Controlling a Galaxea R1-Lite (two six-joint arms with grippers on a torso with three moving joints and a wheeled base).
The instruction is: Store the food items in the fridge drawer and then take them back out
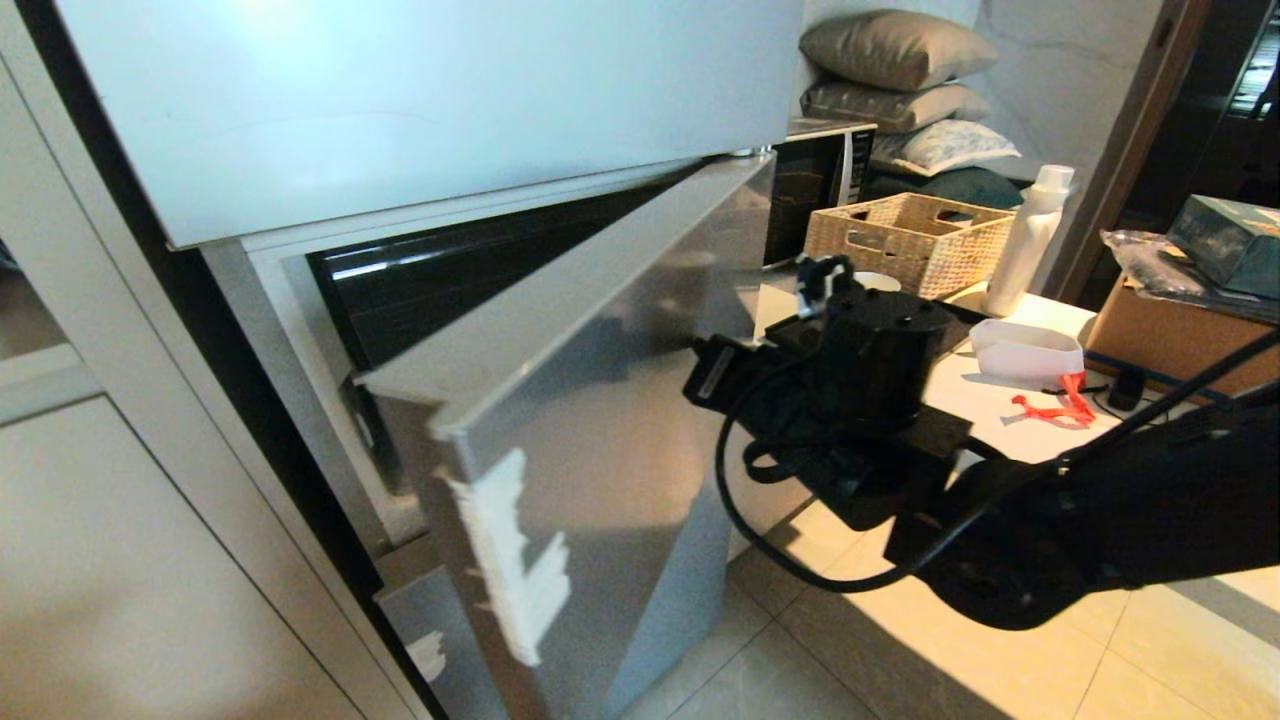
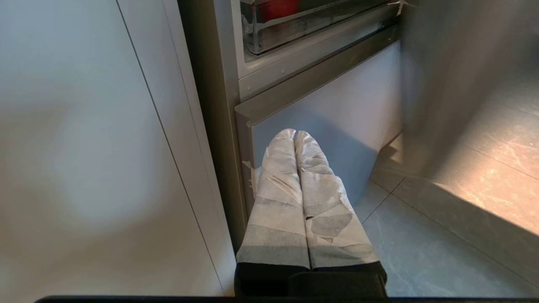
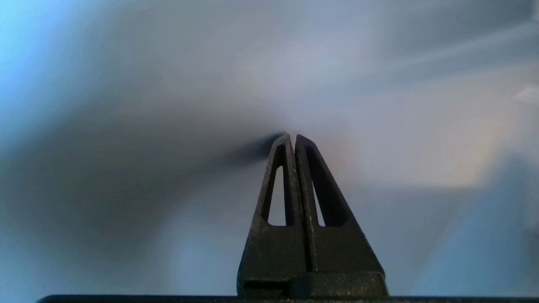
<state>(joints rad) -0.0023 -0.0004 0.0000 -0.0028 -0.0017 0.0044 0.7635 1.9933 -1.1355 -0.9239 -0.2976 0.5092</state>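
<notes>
My right gripper is closed, holding nothing, its tips at the steel fridge door, which stands half open. My left gripper is also closed and empty, parked low beside the fridge. The red food item lies in the clear fridge drawer. I think closed fingers may slide off the smooth door, and it could swing back and hide the drawer.

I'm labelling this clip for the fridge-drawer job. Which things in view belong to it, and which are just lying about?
Belongs to the job:
- red food item
- clear fridge drawer
- fridge door, partly open
- right hand, shut, at the door
- left hand, shut, parked low

Lying about:
- wicker basket
- white bottle
- red strap scrap
- pillows
</notes>
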